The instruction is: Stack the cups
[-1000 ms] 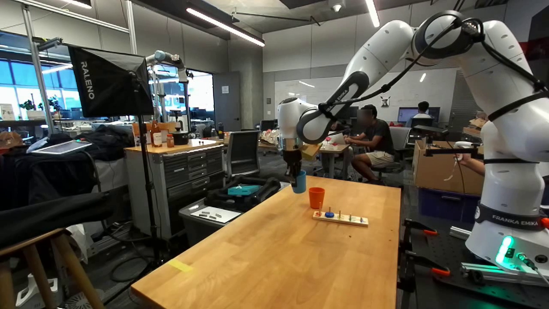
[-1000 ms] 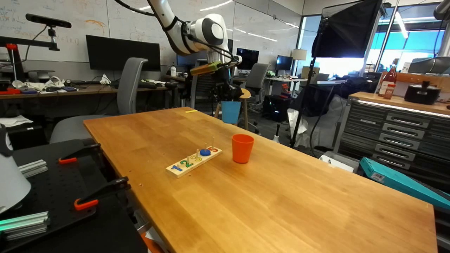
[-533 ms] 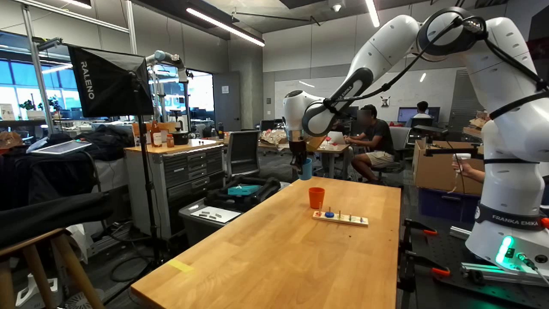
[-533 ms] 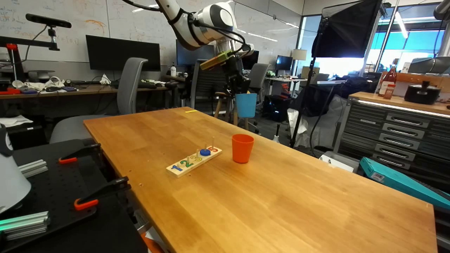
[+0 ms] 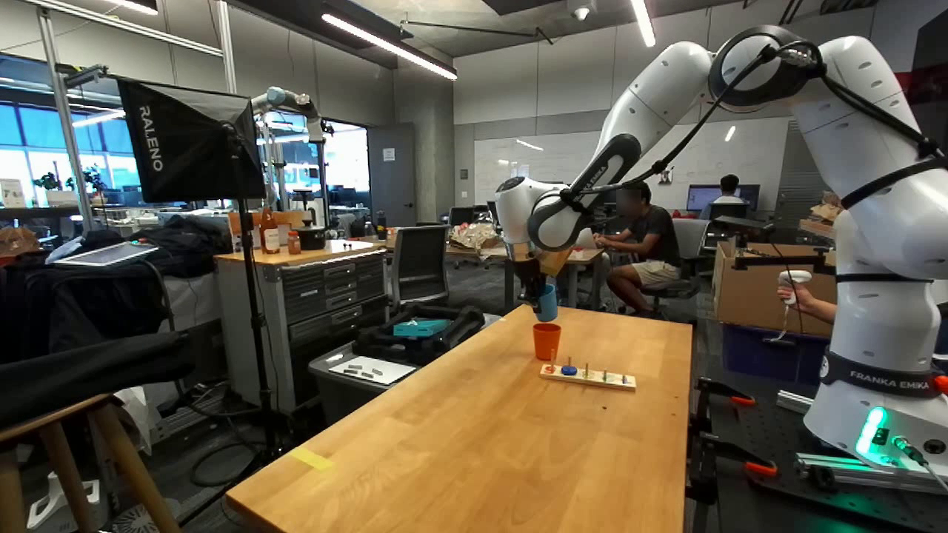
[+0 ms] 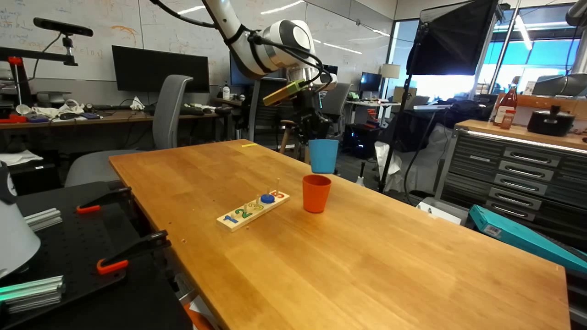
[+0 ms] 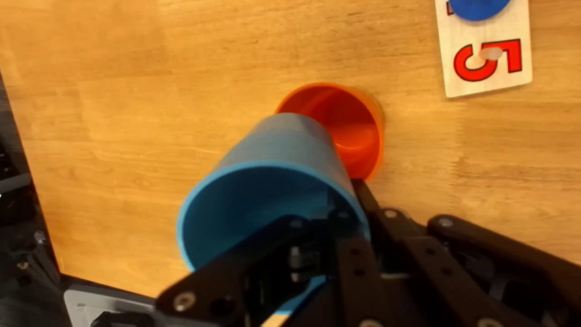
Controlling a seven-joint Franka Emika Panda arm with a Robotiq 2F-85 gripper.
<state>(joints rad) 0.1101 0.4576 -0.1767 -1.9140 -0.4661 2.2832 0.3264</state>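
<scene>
My gripper (image 7: 353,202) is shut on the wall of the blue cup (image 7: 290,145), one finger inside the cup and one outside. The blue cup hangs mouth up, slightly tilted, just above the orange-red cup (image 5: 547,342) in both exterior views (image 6: 323,156). The orange-red cup stands upright on the wooden table (image 6: 390,256). In the wrist view the blue cup's base covers part of the orange-red cup's mouth (image 7: 345,127), and the inside still shows on one side. I cannot tell whether the cups touch.
A pale wooden number strip (image 6: 253,211) with pegs and a blue disc (image 6: 267,199) lies beside the orange-red cup. The table's edge runs close by on the side of the dark floor (image 7: 13,150). A grey bin (image 5: 355,377) stands past that edge.
The blue cup, held by my gripper, rose and moved over toward the orange-red cup, then came down close above it. The orange-red cup and the strip have not moved.
</scene>
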